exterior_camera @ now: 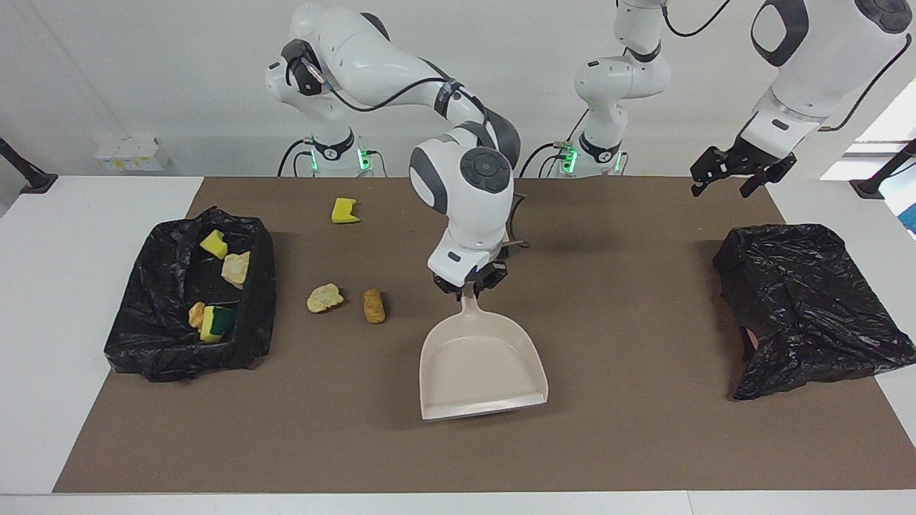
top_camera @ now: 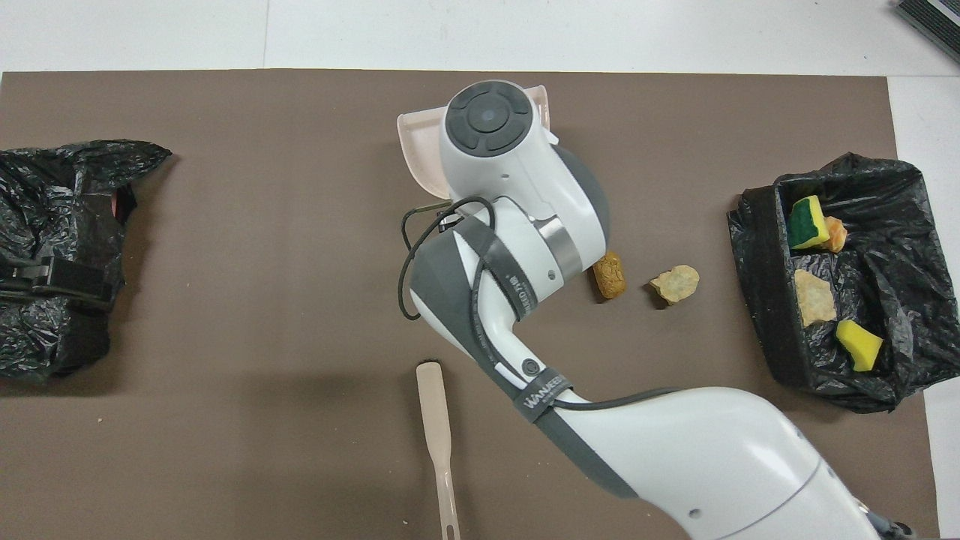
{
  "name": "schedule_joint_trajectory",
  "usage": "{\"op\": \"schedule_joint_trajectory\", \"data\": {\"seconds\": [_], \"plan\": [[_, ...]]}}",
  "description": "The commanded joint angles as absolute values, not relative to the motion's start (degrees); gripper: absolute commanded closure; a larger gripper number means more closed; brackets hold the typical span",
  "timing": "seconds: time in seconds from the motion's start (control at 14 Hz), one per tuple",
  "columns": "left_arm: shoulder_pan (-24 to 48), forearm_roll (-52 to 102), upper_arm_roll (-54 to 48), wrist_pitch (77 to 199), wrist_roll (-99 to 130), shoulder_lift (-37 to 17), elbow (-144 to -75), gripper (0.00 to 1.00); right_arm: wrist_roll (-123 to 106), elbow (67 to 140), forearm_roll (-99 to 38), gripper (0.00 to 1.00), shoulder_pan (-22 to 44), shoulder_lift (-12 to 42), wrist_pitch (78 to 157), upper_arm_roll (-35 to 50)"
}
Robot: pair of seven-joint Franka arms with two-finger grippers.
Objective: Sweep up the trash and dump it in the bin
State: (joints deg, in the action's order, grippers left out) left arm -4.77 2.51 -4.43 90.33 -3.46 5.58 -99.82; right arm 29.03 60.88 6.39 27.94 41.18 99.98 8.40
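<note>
Trash (exterior_camera: pixel 345 301) remains on the brown mat: two tan lumps between dustpan (exterior_camera: pixel 481 372) and bin (exterior_camera: pixel 143 315), one yellow sponge (exterior_camera: pixel 345 210) nearer the robots. Our right gripper (exterior_camera: pixel 469 283) clenches the dustpan handle; we should probably set its lip flat facing away from the robots. Left gripper (exterior_camera: pixel 737 175) waits, released. An arm strap reads "WANFEEL", perhaps.

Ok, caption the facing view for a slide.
Right gripper holds the empty dustpan by its handle; three trash pieces lie outside the bin.
</note>
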Motion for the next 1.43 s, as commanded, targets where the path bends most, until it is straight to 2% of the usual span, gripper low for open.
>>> {"op": "schedule_joint_trajectory", "data": {"seconds": [0.0,0.14,0.36,0.57,0.64,0.71,0.79,0.93,1.0,1.21,1.36], "plan": [[-4.66,1.23,-4.31,90.17,-3.6,5.8,-99.23,0.0,33.47,57.57,1.87,1.0,28.82,43.85,103.95,8.88],[-4.66,1.23,-4.31,90.09,-3.6,5.8,-99.23,0.0,34.97,57.83,0.97,1.0,30.66,44.82,104.59,8.79],[-4.57,1.23,-4.31,90.09,-3.6,5.8,-99.23,0.0,36.3,62.21,0.7,1.0,32.42,45.0,106.95,8.79],[-4.66,1.23,-4.31,90.17,-3.6,5.8,-99.23,0.0,36.47,64.07,0.18,1.0,32.43,44.83,107.14,8.79],[-4.66,1.23,-4.31,90.18,-3.6,5.8,-99.23,0.0,36.47,64.07,0.09,0.96,32.34,44.74,107.05,8.79],[-4.66,1.23,-4.31,90.18,-3.6,5.8,-99.23,0.0,36.56,64.25,-0.43,0.82,32.17,44.74,107.05,8.88],[-4.66,1.23,-4.31,90.18,-3.6,5.8,-99.23,0.0,36.48,64.34,-0.61,0.59,31.99,44.74,106.88,8.88],[-4.66,1.23,-4.31,90.17,-3.6,5.8,-99.23,0.0,36.39,64.42,-0.61,0.42,31.9,44.39,107.14,8.79],[-4.66,1.23,-4.31,90.09,-3.6,5.8,-99.23,0.0,35.69,65.47,-0.53,0.28,31.38,43.69,107.31,8.88],[-4.66,1.23,-4.31,90.18,-3.6,5.8,-99.23,0.0,36.47,65.74,-1.05,0.07,30.59,40.97,106.97,8.79],[-4.66,1.23,-4.31,90.18,-3.6,5.8,-99.23,0.0,36.65,65.92,-1.67,0.03,30.06,39.03,106.44,8.79]]}}
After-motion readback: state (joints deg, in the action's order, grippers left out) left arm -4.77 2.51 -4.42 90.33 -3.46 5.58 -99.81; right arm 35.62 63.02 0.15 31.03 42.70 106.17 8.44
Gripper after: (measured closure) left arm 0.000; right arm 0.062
